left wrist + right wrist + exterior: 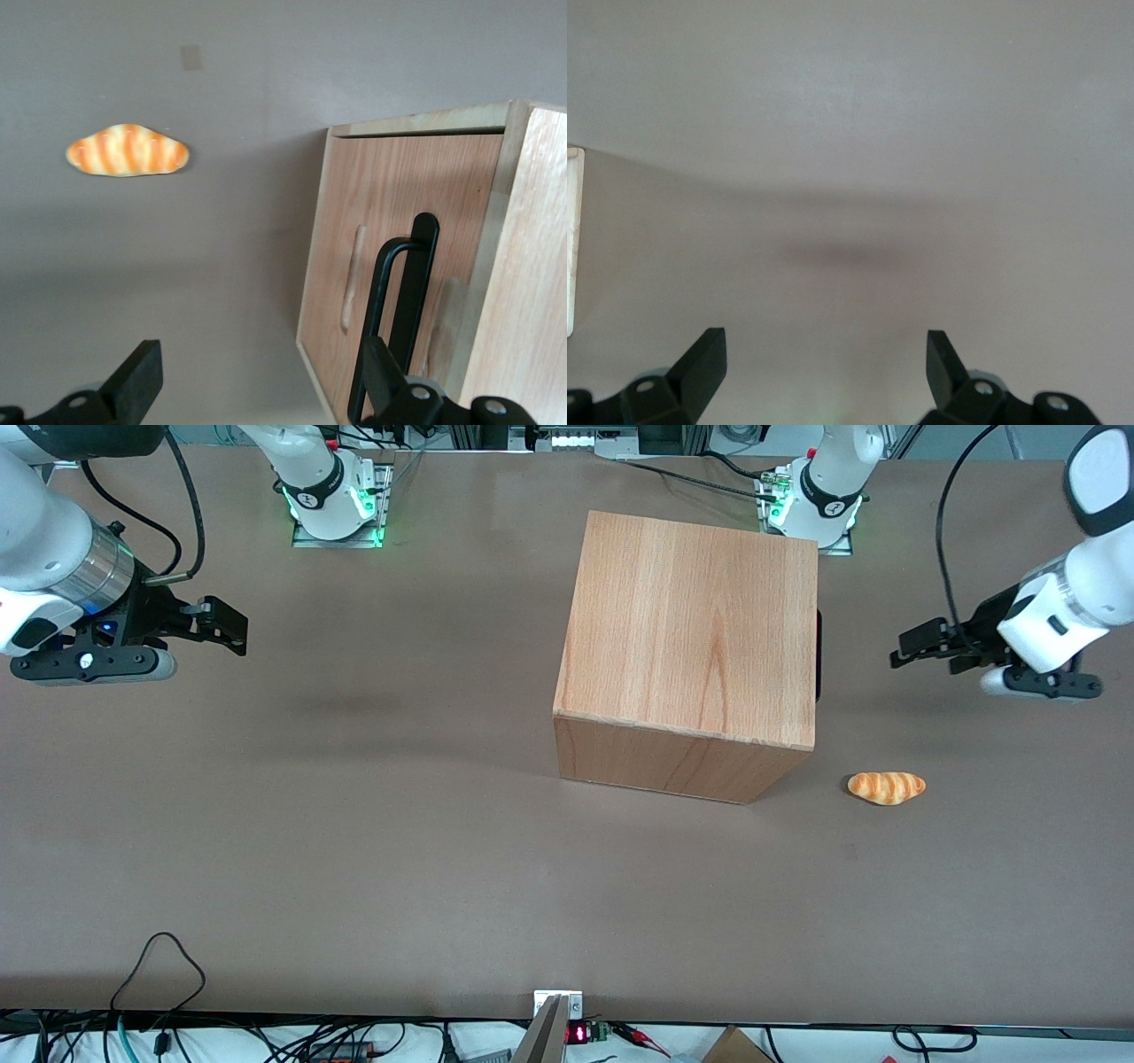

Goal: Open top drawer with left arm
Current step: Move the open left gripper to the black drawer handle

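The top drawer (403,257) sits flush in the wooden cabinet (691,638), its front panel facing the working arm's end of the table. Its black bar handle (394,310) has its long axis level along the panel. The left arm (1076,593) holds its gripper (917,646) above the table, well apart from the drawer front and pointed toward it. Fingers (137,376) spread wide, holding nothing, touching nothing. A bread roll (886,786) lies on the table (354,824), nearer the front camera than the fingertips.
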